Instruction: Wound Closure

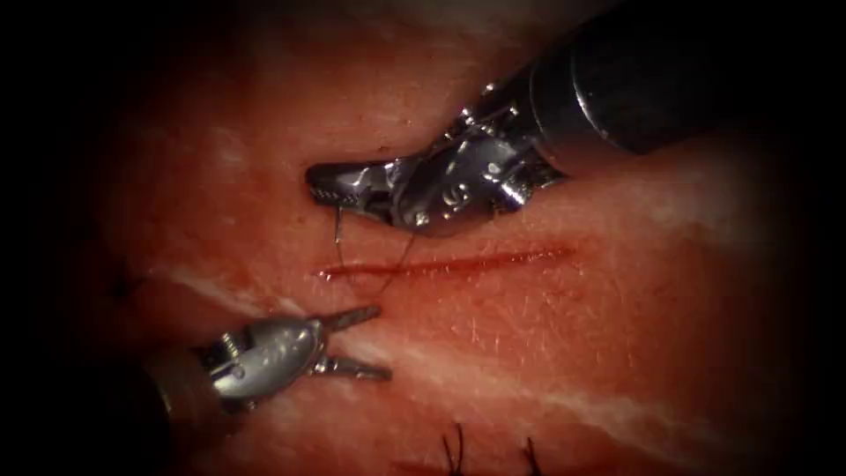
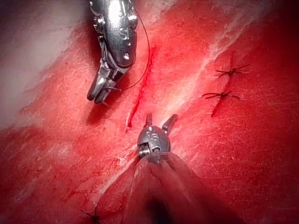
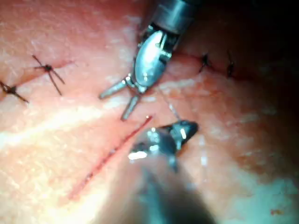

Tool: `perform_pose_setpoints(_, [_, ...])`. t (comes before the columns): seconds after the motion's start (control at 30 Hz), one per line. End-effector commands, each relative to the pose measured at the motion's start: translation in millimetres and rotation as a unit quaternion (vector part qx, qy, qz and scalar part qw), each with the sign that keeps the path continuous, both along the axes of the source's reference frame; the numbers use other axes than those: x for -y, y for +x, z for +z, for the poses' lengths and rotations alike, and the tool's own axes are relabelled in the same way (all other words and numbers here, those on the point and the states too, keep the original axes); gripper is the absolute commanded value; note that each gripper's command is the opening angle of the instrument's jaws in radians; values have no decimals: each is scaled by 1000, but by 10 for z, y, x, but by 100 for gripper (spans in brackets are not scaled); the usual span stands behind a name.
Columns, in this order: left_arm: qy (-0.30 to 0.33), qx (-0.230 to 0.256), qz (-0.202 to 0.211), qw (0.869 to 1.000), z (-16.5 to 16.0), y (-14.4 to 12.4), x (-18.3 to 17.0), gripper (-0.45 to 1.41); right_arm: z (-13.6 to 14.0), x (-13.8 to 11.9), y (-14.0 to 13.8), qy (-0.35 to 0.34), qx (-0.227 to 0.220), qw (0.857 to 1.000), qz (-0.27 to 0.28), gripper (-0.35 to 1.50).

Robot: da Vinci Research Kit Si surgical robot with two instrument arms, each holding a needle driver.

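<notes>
- Plainly, the thread (image 1: 337,225) is seen as a thin dark strand that hangs from the tip of the right end effector (image 1: 330,182) and sags in a loop across the left part of the cut (image 1: 449,262).
- The needle cannot be told apart from the strand, so neither its place nor whether it is in the tissue can be stated.
- The thread is judged to be very light, limp and slippery. It is best gripped flat and deep between the jaws, and it is likely to fray if it is crushed or jerked.
- The right end effector is held just above the cut, over its left half. Its jaws are closed on the thread, as is also shown in the left wrist view (image 2: 99,94).
- The left end effector (image 1: 379,342) lies below the left end of the cut, near it but apart from it. Its jaws are spread wide and nothing is held in them; the same spread is seen in the right wrist view (image 3: 114,106).
- The cut is seen as a narrow straight line lined with red fluid, and no stitch is seen across it.
- The tissue (image 1: 617,353) is judged soft, moist and easily torn, so shallow bites at the edge are best avoided.
- Finished stitches (image 2: 231,71) are seen on other cuts well apart.
</notes>
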State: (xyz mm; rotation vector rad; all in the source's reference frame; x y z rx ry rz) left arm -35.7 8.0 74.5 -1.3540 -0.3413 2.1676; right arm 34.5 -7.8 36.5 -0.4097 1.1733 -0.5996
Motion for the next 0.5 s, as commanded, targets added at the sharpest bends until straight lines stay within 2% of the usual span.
perform_pose_setpoints(0.03, [2,1,1,1000,7,-7,6,24,7,9,4,1,0,1000,-1,-35])
perform_pose_setpoints(0.3, [2,1,1,1000,7,-7,6,24,16,15,3,-6,0,1000,-4,-35])
perform_pose_setpoints(0.5, [2,2,1,1000,6,-6,6,24,34,31,-1,0,-2,1000,-4,-35])
